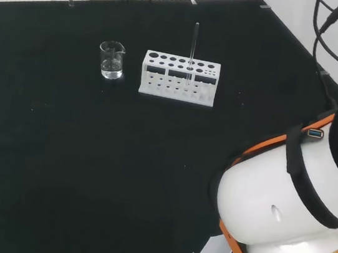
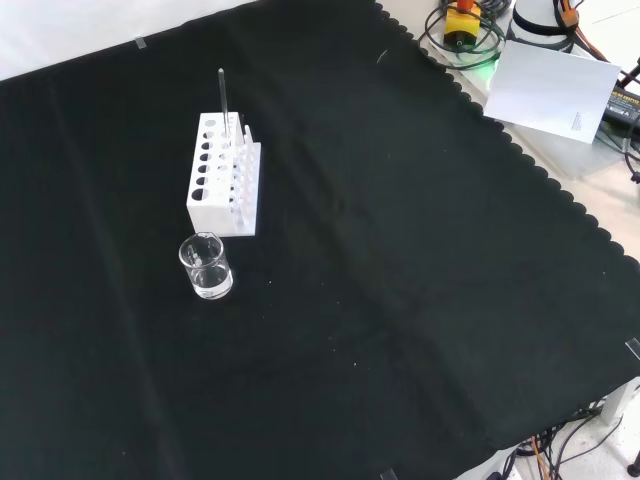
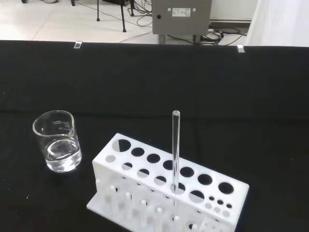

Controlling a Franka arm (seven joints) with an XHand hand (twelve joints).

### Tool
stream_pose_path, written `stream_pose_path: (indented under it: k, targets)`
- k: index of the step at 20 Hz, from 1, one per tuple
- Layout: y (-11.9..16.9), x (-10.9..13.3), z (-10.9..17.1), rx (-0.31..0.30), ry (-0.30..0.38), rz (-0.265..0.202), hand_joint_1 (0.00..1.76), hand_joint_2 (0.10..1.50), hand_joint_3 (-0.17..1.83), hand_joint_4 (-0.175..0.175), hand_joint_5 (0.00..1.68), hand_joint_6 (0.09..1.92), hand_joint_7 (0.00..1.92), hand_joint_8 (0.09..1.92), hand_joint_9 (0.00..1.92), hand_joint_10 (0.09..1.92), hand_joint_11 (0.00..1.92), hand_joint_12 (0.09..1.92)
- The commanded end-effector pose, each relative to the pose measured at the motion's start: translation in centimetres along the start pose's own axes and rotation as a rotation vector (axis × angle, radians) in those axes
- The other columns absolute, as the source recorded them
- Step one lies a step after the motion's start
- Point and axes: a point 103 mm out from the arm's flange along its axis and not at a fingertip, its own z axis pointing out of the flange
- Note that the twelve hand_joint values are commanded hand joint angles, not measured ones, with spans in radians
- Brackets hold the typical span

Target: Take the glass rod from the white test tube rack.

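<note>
A clear glass rod (image 1: 193,45) stands upright in a hole of the white test tube rack (image 1: 179,78) on the black cloth. In the front view the glass rod (image 2: 222,98) rises from the far end of the rack (image 2: 224,177). The wrist view looks at the rod (image 3: 175,150) from close by, standing in the near row of holes of the rack (image 3: 164,189). Nothing touches the rod.
A small clear glass beaker (image 1: 111,60) holding a little clear liquid stands beside the rack, to its left in the head view and nearer in the front view (image 2: 206,267). The arm's white links (image 1: 297,201) rise at the head view's right.
</note>
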Motion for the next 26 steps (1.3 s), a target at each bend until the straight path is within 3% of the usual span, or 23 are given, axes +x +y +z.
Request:
stream_pose_path:
  k: [1,8,19,24,26]
  targets:
    - [4.2,0.3,1.2,-0.001,-0.001,-0.026,0.69,0.87,0.54,-0.168,0.30,0.09,0.37,0.98,0.66,0.94,0.34,1.43]
    - [5.4,-0.5,3.2,0.006,0.025,-0.059,0.69,0.88,0.55,-0.175,0.37,0.09,0.44,1.00,0.76,0.96,0.57,1.37]
    - [5.7,-0.1,6.0,0.053,0.022,-0.098,0.69,0.88,0.55,-0.175,0.44,0.14,0.49,1.02,0.81,1.00,0.66,1.35]
    - [5.7,0.0,7.4,0.065,0.025,-0.114,0.69,0.88,0.55,-0.175,0.31,0.64,0.53,1.04,0.85,1.02,0.70,1.34]
    - [5.8,0.1,8.0,0.065,0.019,-0.118,0.69,0.88,0.55,-0.175,0.29,0.76,0.55,1.06,0.86,1.03,0.72,1.34]
